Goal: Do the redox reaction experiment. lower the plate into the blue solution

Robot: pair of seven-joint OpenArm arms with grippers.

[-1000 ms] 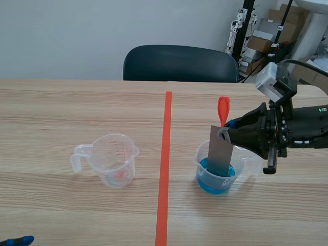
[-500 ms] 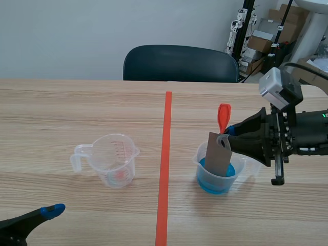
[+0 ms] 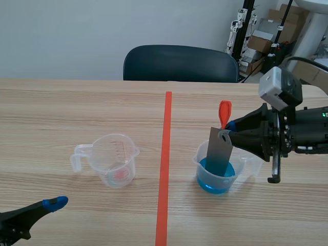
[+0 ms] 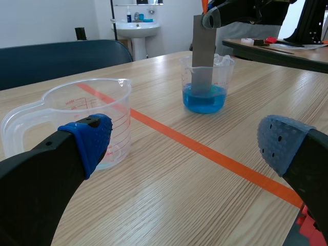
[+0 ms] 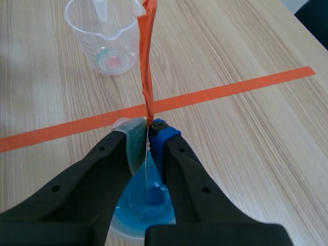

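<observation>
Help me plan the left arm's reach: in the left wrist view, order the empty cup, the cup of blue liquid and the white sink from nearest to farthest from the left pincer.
From the left pincer:
1. Empty cup, close beside it.
2. Cup of blue liquid, ahead, across the tape line.
3. White sink, far off in the background.

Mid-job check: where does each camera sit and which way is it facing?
Left wrist view: low behind the open left claw, facing the empty cup and the plate in the blue beaker; both its fingers show.
Right wrist view: above the right claw, shut on the plate, looking down into the beaker.
Scene view: between the arms, facing across the table toward the chair; both claws show.
Shared: all three show cup, beaker and tape line.
</observation>
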